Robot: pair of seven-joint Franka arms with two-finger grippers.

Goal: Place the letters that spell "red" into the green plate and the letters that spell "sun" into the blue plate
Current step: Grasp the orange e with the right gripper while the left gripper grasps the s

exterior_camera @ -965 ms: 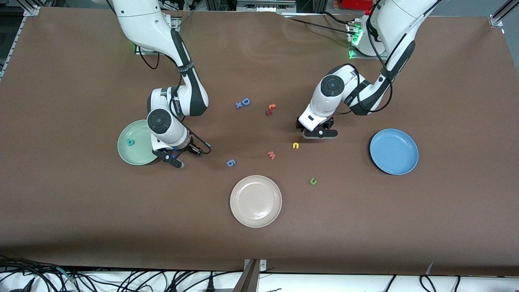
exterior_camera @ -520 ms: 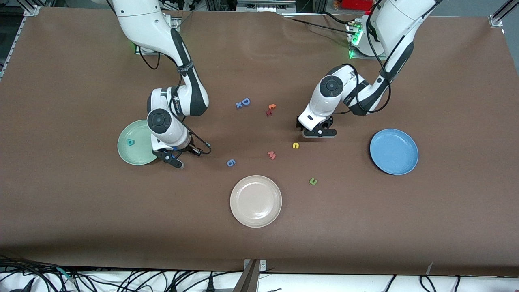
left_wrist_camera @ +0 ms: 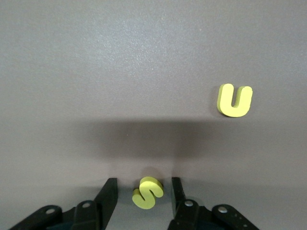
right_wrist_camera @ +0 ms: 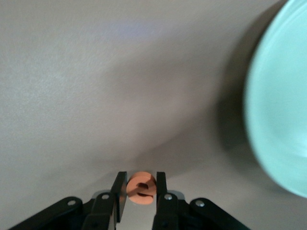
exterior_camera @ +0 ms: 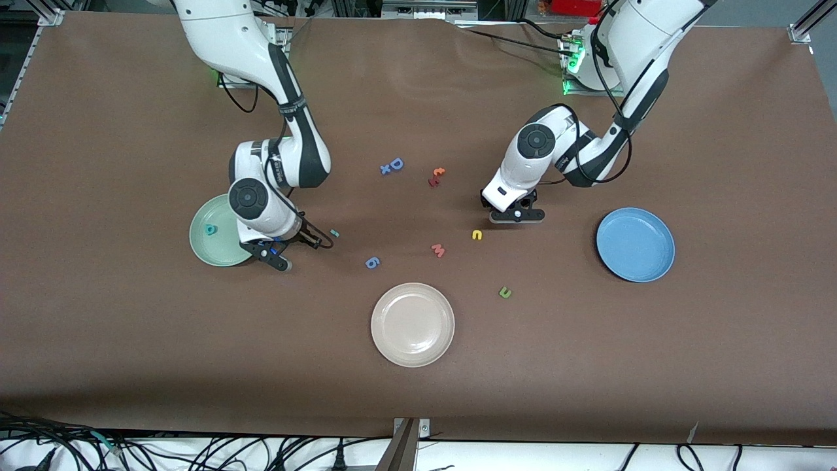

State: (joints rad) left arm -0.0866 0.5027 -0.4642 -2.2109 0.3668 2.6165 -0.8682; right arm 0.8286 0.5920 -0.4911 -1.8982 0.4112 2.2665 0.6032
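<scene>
Now, green plate (exterior_camera: 212, 247) at the right arm's end holds the teal "d" (exterior_camera: 210, 229); right gripper (right_wrist_camera: 140, 192) at its rim, fingers clamped on the orange "e" (right_wrist_camera: 141, 187). Teal "r" (exterior_camera: 335, 233) on the table nearby. Left gripper (left_wrist_camera: 142, 195) is down at the table, jaws partly open around the yellow "s" (left_wrist_camera: 147, 192), gaps either side; yellow "u" (left_wrist_camera: 234, 100) near; green "u" (exterior_camera: 505, 292) nearer the camera; blue plate (exterior_camera: 635, 244) at the left arm's end

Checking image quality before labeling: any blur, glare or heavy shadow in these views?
Front view: evenly lit and sharp, with a faint sheen on the cream plate. Left wrist view: sharp, with a broad dark shadow on the table above the yellow s; the yellow u is crisp. Right wrist view: soft; the green plate edge is smeared, and the orange e between the fingers is fuzzy.
</scene>
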